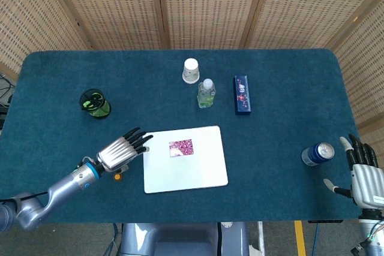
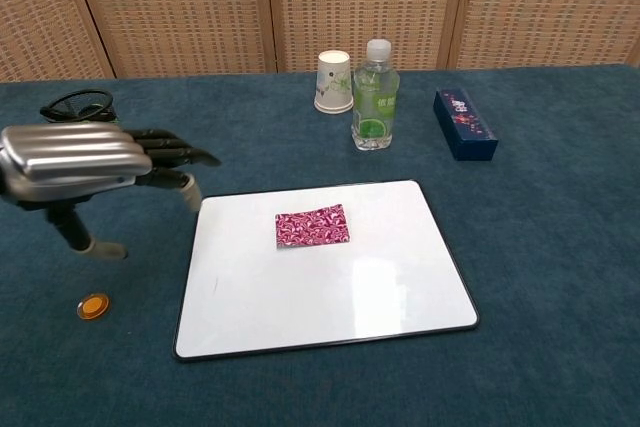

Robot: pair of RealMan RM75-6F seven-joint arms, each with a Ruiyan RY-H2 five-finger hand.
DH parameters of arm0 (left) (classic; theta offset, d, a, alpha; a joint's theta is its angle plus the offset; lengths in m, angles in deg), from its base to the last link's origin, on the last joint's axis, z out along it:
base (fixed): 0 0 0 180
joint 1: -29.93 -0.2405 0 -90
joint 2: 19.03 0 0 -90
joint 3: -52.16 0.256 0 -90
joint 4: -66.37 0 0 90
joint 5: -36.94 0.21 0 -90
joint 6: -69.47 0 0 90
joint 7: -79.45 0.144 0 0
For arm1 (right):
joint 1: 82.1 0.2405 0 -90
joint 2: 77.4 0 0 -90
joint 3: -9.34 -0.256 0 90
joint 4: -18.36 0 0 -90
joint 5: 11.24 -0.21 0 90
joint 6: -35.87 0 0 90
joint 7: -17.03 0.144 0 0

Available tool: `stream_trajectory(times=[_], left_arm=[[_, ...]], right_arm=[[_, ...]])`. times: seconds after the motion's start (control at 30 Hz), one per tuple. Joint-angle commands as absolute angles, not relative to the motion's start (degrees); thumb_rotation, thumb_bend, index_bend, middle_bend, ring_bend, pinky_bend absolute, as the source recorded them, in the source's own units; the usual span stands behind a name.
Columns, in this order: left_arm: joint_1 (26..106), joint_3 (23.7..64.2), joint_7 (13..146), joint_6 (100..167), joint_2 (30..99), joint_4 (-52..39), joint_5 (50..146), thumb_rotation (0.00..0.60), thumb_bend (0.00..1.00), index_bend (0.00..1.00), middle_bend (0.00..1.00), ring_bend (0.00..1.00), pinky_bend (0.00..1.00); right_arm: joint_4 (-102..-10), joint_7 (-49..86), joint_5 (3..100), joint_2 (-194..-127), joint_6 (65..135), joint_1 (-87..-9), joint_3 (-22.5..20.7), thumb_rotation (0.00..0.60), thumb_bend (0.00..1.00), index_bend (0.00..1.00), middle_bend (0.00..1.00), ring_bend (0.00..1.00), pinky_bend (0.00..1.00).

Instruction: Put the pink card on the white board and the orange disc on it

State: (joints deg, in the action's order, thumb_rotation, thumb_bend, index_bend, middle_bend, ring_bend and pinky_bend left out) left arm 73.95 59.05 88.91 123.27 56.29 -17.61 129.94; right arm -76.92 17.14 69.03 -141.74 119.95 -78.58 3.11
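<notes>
The pink card (image 2: 312,226) lies flat on the white board (image 2: 400,287), so we judge the first step complete. The orange disc (image 2: 93,306) rests on the table left of the board. Our left hand (image 2: 85,162) hovers above it, fingers spread and empty. Next, we lower it and pinch the disc. The right hand (image 1: 365,178) idles open, well apart.

Place: probably a robot test room or lab, not a home.
Table: a wide top (image 1: 288,88) covered in dark teal felt.
Backdrop: woven wicker folding screens (image 1: 210,7) closing off the far side.
Floor: grey, with a yellow strip (image 1: 298,238).
</notes>
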Motion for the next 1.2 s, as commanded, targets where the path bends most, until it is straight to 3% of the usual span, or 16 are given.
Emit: stream_trajectory(times=[0.03, 0.57, 1.2], left_arm=[[70.7, 62.0, 85.2, 127.7, 55.8, -14.7, 133.7, 0.6, 0.34, 0.35, 0.0, 0.0, 0.0], [65.0, 65.5, 76.6, 134.8, 60.3, -4.0, 138.9, 0.6, 0.32, 0.38, 0.0, 0.0, 0.0], [61.5, 66.9, 71.2, 137.7, 66.9, 7.3, 141.1, 0.6, 0.32, 0.39, 0.0, 0.0, 0.0]], right_arm=[[-76.9, 17.0, 69.1, -141.8, 120.0, -78.6, 3.1, 0.6, 0.0, 0.05, 0.0, 0.0, 0.0], [-76.9, 17.0, 69.1, -141.8, 120.1, -78.6, 3.1, 0.6, 0.0, 0.05, 0.0, 0.0, 0.0], [-76.9, 17.5, 69.4, -141.6, 120.1, -78.7, 3.2, 0.6, 0.0, 0.05, 0.0, 0.0, 0.0]])
